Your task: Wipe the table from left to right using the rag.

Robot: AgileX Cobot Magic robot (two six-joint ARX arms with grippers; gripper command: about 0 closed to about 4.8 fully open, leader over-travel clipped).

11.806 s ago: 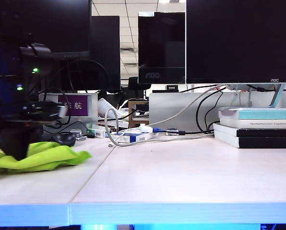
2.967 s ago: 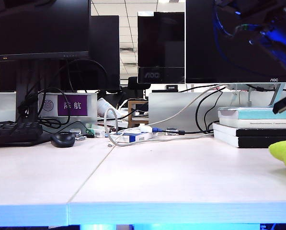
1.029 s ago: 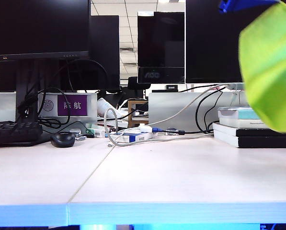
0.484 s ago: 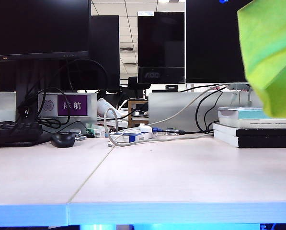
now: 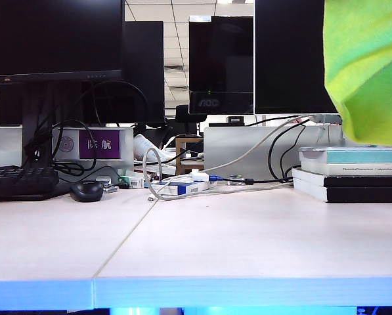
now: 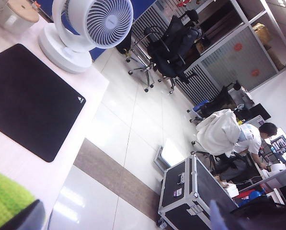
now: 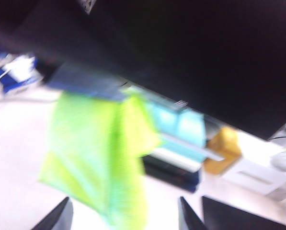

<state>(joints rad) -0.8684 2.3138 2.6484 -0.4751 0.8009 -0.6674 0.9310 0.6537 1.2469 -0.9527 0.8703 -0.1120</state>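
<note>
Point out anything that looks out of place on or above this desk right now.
The lime-green microfibre rag is up in the air at the right, above the stacked books, not on the pale white table. In the right wrist view the right gripper is open, the rag beyond it.

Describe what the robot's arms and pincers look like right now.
Little shows. The right pincer has two dark, nearly black fingers that taper to points, though they are blurred. The left pincer shows one dark grey rounded finger and another dark one with a bluish tinge. No cables or markings are visible, and the exterior view shows neither arm.
</note>
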